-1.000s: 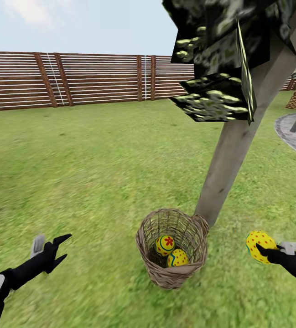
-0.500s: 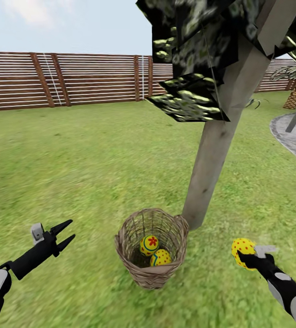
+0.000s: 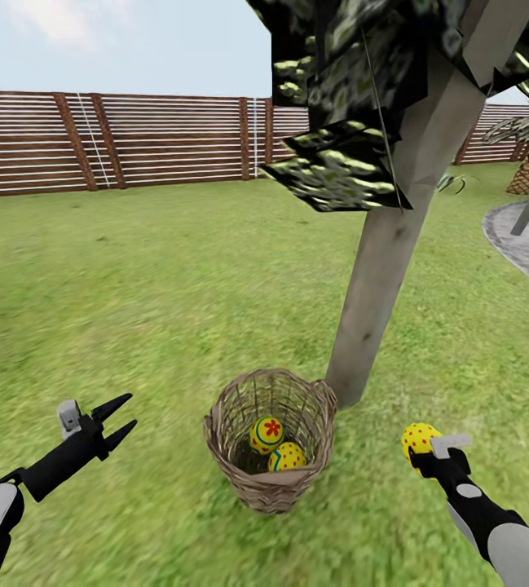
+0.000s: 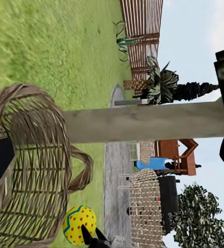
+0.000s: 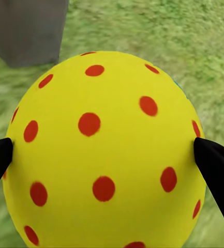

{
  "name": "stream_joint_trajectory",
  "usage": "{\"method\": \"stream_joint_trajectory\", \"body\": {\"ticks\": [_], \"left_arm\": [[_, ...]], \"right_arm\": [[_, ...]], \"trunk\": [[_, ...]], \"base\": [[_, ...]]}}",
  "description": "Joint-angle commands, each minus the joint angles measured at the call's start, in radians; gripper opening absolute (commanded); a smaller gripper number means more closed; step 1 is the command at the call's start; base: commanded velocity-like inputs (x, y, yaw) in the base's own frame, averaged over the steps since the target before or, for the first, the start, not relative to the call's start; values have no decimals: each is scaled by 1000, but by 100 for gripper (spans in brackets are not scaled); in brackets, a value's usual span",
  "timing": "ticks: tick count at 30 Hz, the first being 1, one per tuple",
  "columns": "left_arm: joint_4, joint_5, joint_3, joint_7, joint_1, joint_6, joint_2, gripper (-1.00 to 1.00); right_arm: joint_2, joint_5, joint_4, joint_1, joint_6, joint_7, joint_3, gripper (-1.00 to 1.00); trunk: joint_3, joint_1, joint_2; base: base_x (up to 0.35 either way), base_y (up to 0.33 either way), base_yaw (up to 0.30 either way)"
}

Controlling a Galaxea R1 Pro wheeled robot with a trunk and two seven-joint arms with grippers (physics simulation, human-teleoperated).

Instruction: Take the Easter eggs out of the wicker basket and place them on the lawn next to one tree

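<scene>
Head view: red-dotted egg [image 3: 417, 439] is held in the right gripper [image 3: 424, 453], now carried lower, right of the wicker basket [image 3: 271, 440] and near the tree trunk [image 3: 386, 261]; release on the lawn [image 3: 158, 285] is judged imminent.
Left wrist view: dotted egg [image 4: 79, 225] is seen beyond the basket [image 4: 29, 170].
Right wrist view: egg [image 5: 104, 150] is pinched between both fingertips [image 5: 215, 165].
Left gripper [image 3: 117, 419]: spread, empty; flower egg [image 3: 266, 433] and zigzag egg [image 3: 287, 457] remain inside the basket.

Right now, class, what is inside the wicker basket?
The basket holds two yellow eggs: the flower egg and, beside it, the zigzag egg. The basket's floor beneath them is hidden.
</scene>
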State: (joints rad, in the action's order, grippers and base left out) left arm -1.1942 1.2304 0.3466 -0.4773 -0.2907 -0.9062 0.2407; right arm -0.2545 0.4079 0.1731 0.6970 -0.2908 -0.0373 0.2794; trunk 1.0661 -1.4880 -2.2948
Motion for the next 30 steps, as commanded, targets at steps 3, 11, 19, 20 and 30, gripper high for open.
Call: {"method": "stream_joint_trajectory", "body": {"ticks": [3, 11, 19, 20, 30], "left_arm": [[1, 0, 0, -3, -1, -6, -7, 100], [-5, 1, 1, -6, -1, -9, -2, 100], [-8, 5, -10, -6, -1, -11, -7, 100], [-8, 6, -19, -6, -1, -11, -8, 100], [-8, 2, -33, -4, -1, -10, -9, 100]], "right_arm": [[1, 9, -4, 1, -5, -4, 5, -100], [6, 17, -5, 0, -5, -4, 3, -100], [4, 13, 3, 0, -45, -2, 6, -100], [4, 14, 3, 1, -47, -2, 6, -100], [52, 24, -5, 15, 58, -91, -2, -100]], "trunk": [[10, -11, -22], [35, -42, -78], [60, -73, -134], [64, -77, -141], [95, -112, -205]], "base": [[0, 0, 0], [0, 0, 0], [0, 0, 0], [0, 0, 0], [0, 0, 0]]}}
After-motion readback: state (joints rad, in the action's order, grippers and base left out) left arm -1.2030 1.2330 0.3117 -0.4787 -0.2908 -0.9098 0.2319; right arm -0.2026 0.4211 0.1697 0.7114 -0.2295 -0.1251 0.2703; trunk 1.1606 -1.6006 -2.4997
